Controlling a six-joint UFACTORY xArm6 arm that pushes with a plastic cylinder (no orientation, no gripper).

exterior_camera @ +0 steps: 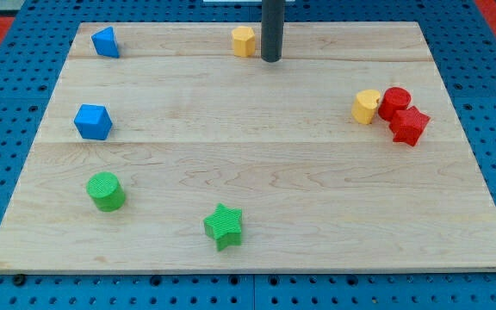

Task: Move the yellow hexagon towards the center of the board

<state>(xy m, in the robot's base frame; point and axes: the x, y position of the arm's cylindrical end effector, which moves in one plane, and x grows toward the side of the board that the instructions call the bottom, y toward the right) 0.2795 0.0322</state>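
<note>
A: Nearest the camera: green star [223, 226], close to the view's bottom edge of the wooden board [257, 172]. Up and to its left, green cylinder [106, 191].

B: Task block?

A: Yellow hexagon [244, 40], at the view's top edge, a little left of centre line. Pale yellow, short prism, flat top face, sides faintly ribbed. Sits alone.

B: Rod position?

A: My tip [271, 60] is just beside the hexagon, on its right, end slightly lower in the view. Contact cannot be judged; a thin gap seems to show. No jaws on this arm, only a straight dark rod, holding nothing.

B: Anything cut off or unclear?

A: Rod's upper part runs out of the view's top. Right side cluster: yellow block [367, 107], shape hard to read, touching a red cylinder [394, 102]; a red block [408, 126] crowds below it, outline uncertain. Left side: blue block [105, 41] at top corner, another blue block [92, 121] lower, both angular, exact shapes unclear.
</note>
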